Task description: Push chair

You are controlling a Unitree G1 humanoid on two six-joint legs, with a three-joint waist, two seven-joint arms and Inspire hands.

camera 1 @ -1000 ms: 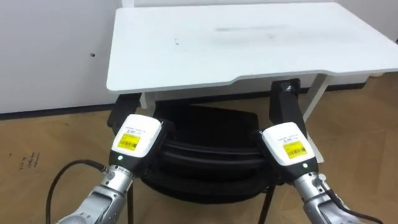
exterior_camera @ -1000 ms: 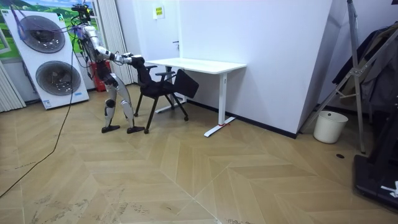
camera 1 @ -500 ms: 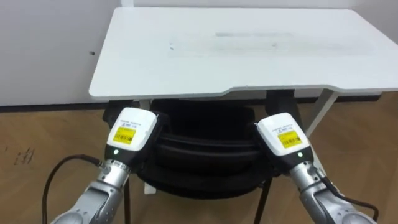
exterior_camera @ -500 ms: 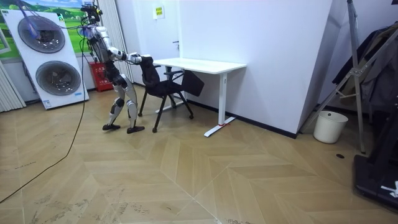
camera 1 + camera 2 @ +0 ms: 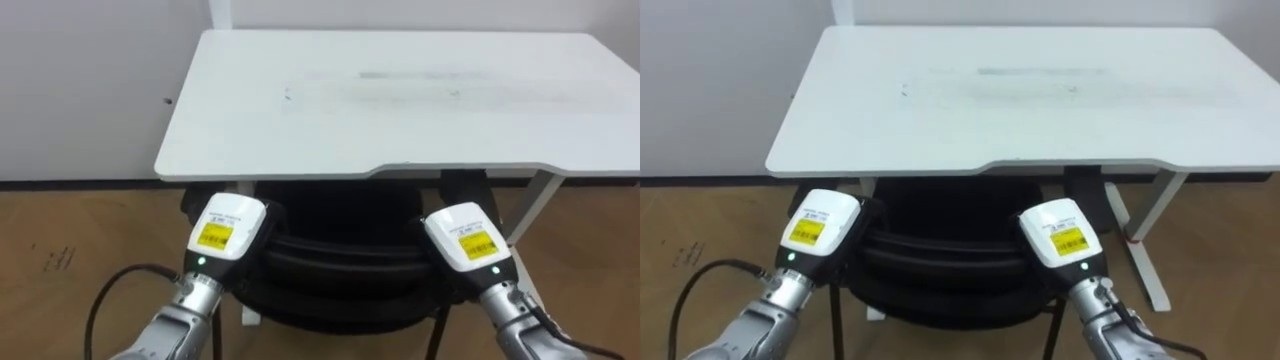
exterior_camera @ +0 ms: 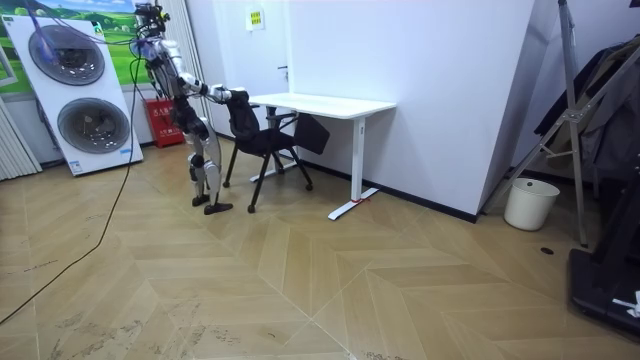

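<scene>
While at desk (image 5: 400,100), curved blk chair (image 5: 340,265)

Both eye views look down from the head, close over the white surface (image 5: 400,100); room view sits way back, catching that same surface side-on.

A white desk (image 5: 400,100) fills the upper half of the eye views. Its flat top carries a faint grey smear near the upper centre, and its front edge is stepped. In the room view it stands on white legs against the white wall, on a floor (image 6: 350,280) of light wood laid in herringbone. A black chair (image 5: 345,265) stands on that floor at the lower centre of the eye views, reaching part-way under the desk's front edge. Also on the floor in the room view are two stacked washing machines (image 6: 75,90) at the upper left and a white bucket (image 6: 529,203) at the right.
</scene>
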